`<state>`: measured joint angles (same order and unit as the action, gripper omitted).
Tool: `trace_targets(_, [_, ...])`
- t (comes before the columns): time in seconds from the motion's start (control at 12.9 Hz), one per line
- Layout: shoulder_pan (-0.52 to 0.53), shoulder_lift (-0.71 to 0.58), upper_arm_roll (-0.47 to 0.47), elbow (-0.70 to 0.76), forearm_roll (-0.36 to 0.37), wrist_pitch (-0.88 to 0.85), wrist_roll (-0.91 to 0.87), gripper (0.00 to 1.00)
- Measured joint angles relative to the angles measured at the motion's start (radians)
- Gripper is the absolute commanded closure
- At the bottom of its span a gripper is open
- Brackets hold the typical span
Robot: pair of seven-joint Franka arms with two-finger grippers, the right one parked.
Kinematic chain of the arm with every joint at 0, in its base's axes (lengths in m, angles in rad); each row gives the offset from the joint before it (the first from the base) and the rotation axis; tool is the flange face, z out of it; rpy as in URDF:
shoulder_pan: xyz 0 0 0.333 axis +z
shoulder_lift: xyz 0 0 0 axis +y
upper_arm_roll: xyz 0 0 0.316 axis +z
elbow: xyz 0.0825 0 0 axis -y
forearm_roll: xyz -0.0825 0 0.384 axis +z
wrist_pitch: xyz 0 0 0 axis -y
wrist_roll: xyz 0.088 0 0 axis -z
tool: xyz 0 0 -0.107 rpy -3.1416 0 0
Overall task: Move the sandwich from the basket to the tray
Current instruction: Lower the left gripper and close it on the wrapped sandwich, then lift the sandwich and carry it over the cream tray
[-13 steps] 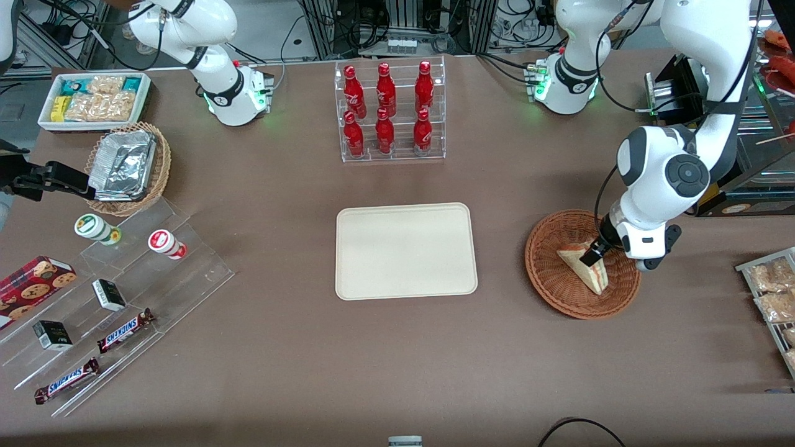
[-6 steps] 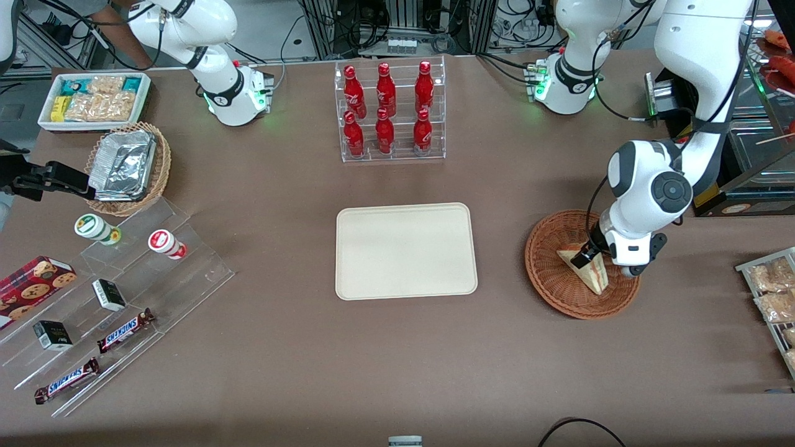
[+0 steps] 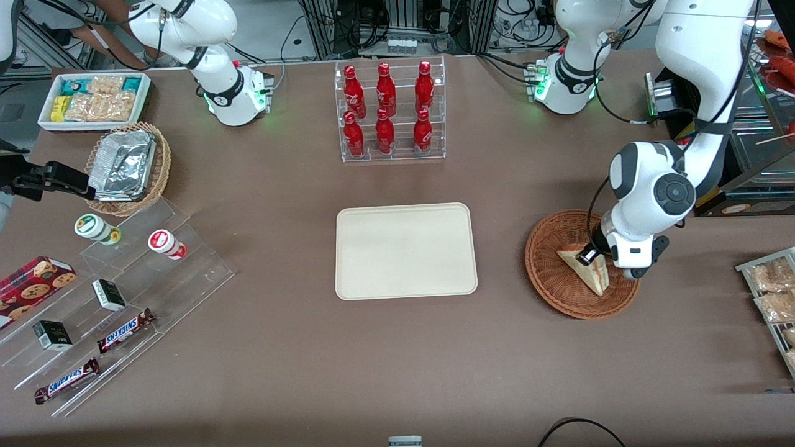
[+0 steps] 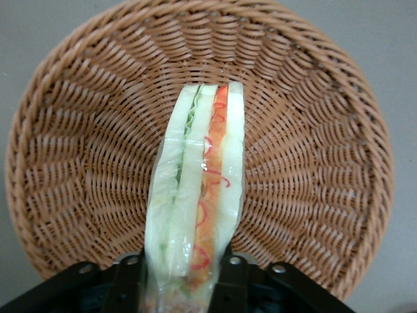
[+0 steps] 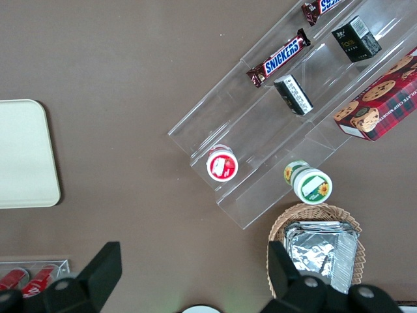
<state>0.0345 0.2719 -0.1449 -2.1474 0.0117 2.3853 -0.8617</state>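
Note:
The sandwich [image 3: 591, 274], a cream wedge with red and green filling, lies in the reddish-brown wicker basket [image 3: 546, 267] toward the working arm's end of the table. My left gripper [image 3: 587, 256] is down in the basket, with one finger on each flat side of the sandwich's wide end. In the left wrist view the black fingers [image 4: 231, 270] press against the wrapped sandwich [image 4: 199, 189], which rests over the basket [image 4: 313, 163]; the gripper [image 4: 182, 275] is shut on it. The cream tray [image 3: 404, 248] lies bare at the table's middle and also shows in the right wrist view [image 5: 23, 156].
A clear rack of red bottles [image 3: 388, 112] stands farther from the front camera than the tray. A tan basket with foil packets [image 3: 127, 167], a white snack bin [image 3: 93, 102] and clear steps with candy bars [image 3: 124, 329] lie toward the parked arm's end. Snack packets [image 3: 773, 292] lie beside the basket.
My left arm's wrist has shifted a little toward the tray and settled lower over the sandwich. The sandwich has stayed in the basket.

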Motion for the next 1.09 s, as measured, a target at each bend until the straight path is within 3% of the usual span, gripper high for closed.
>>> trace_targets(0.39, [-0.02,-0.046,-0.043,0.114,0.002,-0.208,0.088,1.0])
trace_targets(0.85, [-0.301,-0.019,-0.062,0.144,0.007,-0.22,0.077,1.0])
trace_targets(1.09, [-0.424,0.074,-0.063,0.249,0.007,-0.219,0.042,1.0])
